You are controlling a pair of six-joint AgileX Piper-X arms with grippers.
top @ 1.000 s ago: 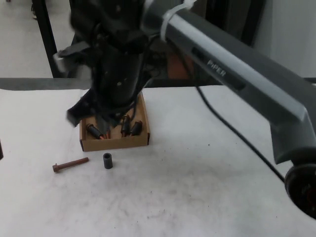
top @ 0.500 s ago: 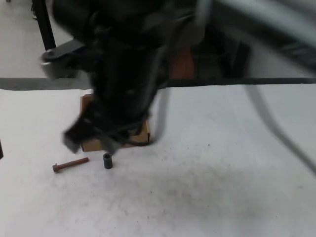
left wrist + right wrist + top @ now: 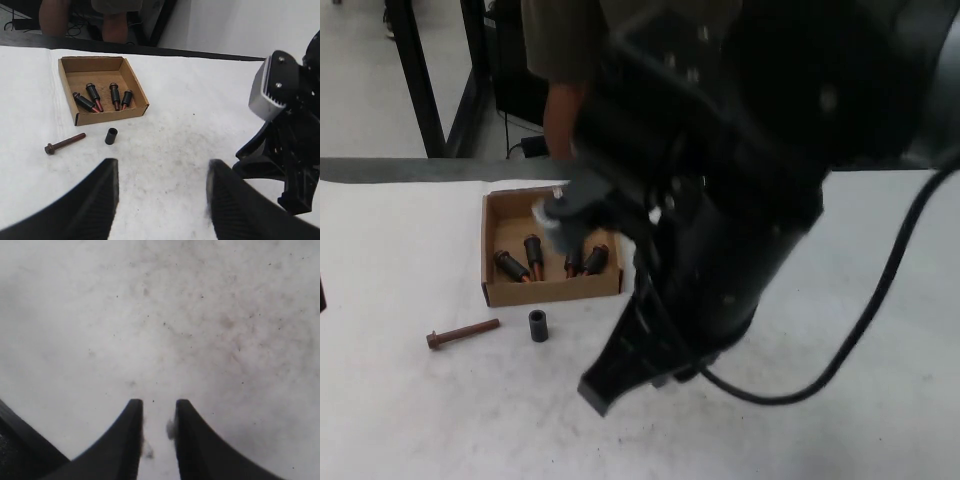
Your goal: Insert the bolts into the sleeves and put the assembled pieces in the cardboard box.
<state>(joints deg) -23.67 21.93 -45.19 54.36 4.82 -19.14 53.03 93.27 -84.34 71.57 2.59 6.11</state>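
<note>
Toward the far left of the table (image 3: 420,420), a cardboard box (image 3: 552,290). Holds four assembled pieces (image 3: 534,252) side by side. Just in front of the box, on the near side, a loose bolt (image 3: 463,332) lying flat, and right of its tip, near but apart, a sleeve (image 3: 538,325) standing upright. Farther right, over bare table, the right gripper (image 3: 158,402). Well back on the near side, facing box, bolt and sleeve, the left gripper (image 3: 161,165).

Swung right gripper (image 3: 156,407) away from above the cardboard box (image 3: 552,290), out to the right and closer to the high camera. Now hanging over bare counter (image 3: 440,420) well apart from the box. Uncovered the box interior, exposing four assembled pieces (image 3: 533,252) that were partly hidden before.
</note>
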